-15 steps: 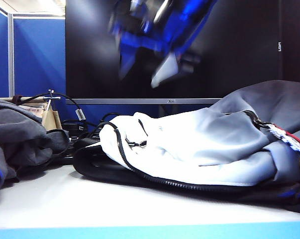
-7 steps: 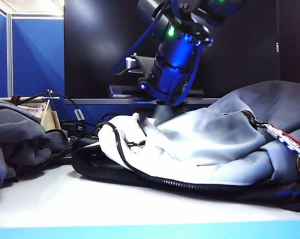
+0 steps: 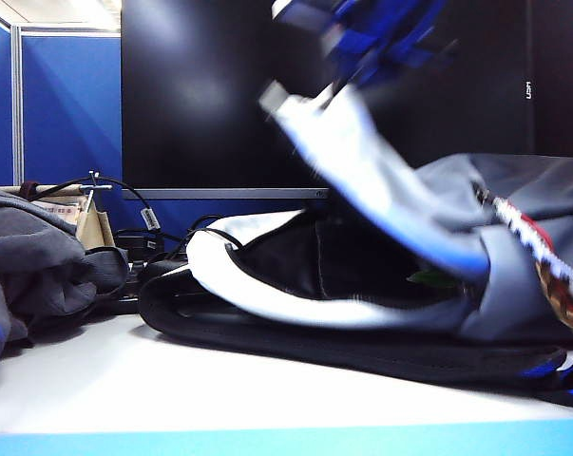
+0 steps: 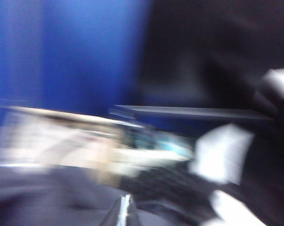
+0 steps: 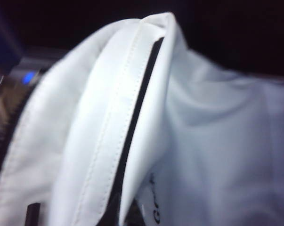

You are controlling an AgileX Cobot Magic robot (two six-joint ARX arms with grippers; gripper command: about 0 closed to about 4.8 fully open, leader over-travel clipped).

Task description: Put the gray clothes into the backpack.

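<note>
The backpack (image 3: pixel 362 328) lies on its side across the table, pale gray-white with a black padded back. Its upper flap (image 3: pixel 381 190) is pulled up, and the dark inside (image 3: pixel 353 256) shows. My right gripper (image 3: pixel 291 95), blurred at the top of the exterior view, is shut on the flap's edge. In the right wrist view the flap (image 5: pixel 217 141) and its black zipper (image 5: pixel 137 108) fill the frame. The gray clothes (image 3: pixel 29 261) lie rumpled at the far left. My left gripper (image 4: pixel 125 214) is shut with nothing in it, just above the gray clothes (image 4: pixel 47 200); that view is blurred.
A black monitor (image 3: pixel 210 95) stands right behind the backpack, with a blue partition (image 3: pixel 67 104) at the back left. Cables (image 3: pixel 143 214) and a small wooden stand (image 3: pixel 96 223) sit between the clothes and the backpack. The table's front edge (image 3: pixel 286 442) runs along the bottom.
My right gripper came down onto the top of the backpack, shut on the flap and pulled it up and to the right. The backpack now gapes open.
</note>
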